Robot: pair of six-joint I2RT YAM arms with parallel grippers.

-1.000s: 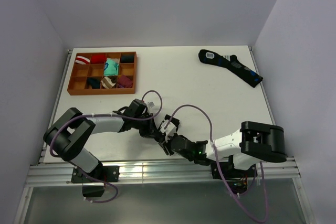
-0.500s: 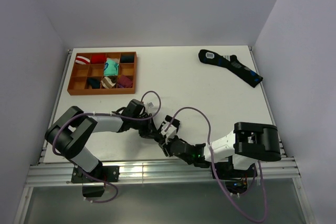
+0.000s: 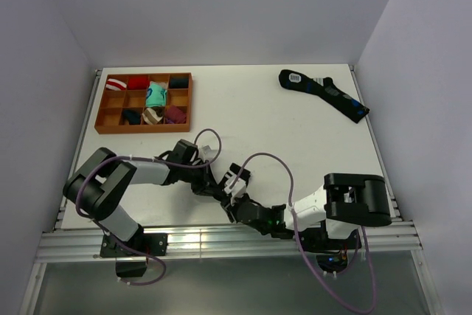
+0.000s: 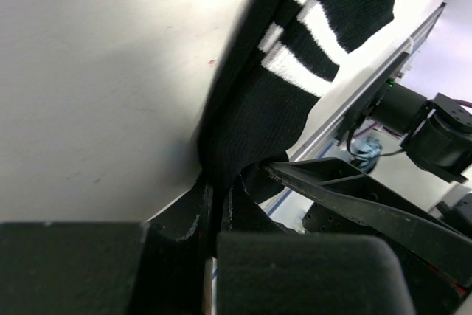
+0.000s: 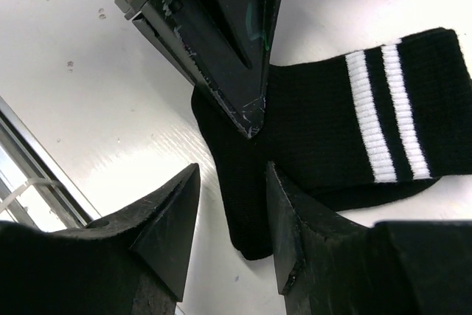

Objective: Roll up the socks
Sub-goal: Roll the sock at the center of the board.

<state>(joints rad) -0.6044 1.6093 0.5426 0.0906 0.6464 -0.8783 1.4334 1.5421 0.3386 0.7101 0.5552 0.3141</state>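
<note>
Down at the bottom of the left wrist view, the left gripper [image 4: 216, 208] is clenched on a fold of the black sock [image 4: 274, 97], with the knit pinched between its closed jaws. The sock's white stripes run toward the upper right of that frame. In the right wrist view, the right gripper [image 5: 232, 173] is released, its jaws apart over the sock's plain end and holding nothing. The sock lies on the white table [image 5: 88, 86], striped cuff toward the right edge. From overhead, both grippers meet at lower centre, near the table's front edge. A wooden tray [image 3: 144, 76] holding rolled bundles [image 3: 155, 96] sits upper left, and a longer dark sock [image 3: 324, 94] lies upper right.
</note>
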